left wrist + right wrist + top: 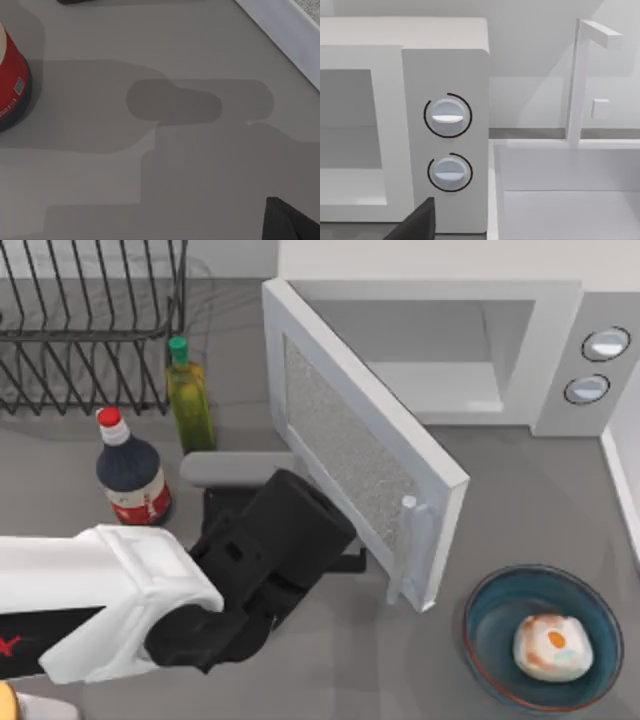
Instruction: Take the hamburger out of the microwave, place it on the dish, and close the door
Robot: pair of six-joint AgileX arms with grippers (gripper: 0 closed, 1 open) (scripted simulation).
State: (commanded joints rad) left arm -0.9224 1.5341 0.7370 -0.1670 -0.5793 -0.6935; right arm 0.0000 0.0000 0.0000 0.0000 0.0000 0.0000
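No readable writing on soy bottle's [133,480] red label [140,506].

Even, bright rendered light; soft overlapping shadows on the table [200,60]

A rendered kitchen counter: microwave [560,350], wire dish rack [90,330], sauce bottles [132,472] and a white sink [570,195].

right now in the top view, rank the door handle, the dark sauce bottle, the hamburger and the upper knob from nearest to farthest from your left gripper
Measured from the left gripper, beside the open door's outer face:
1. Door handle, just to its right.
2. Dark sauce bottle, to its left, by the green bottle.
3. Hamburger, in the dish, front right.
4. Upper knob, on the microwave's panel, back right.
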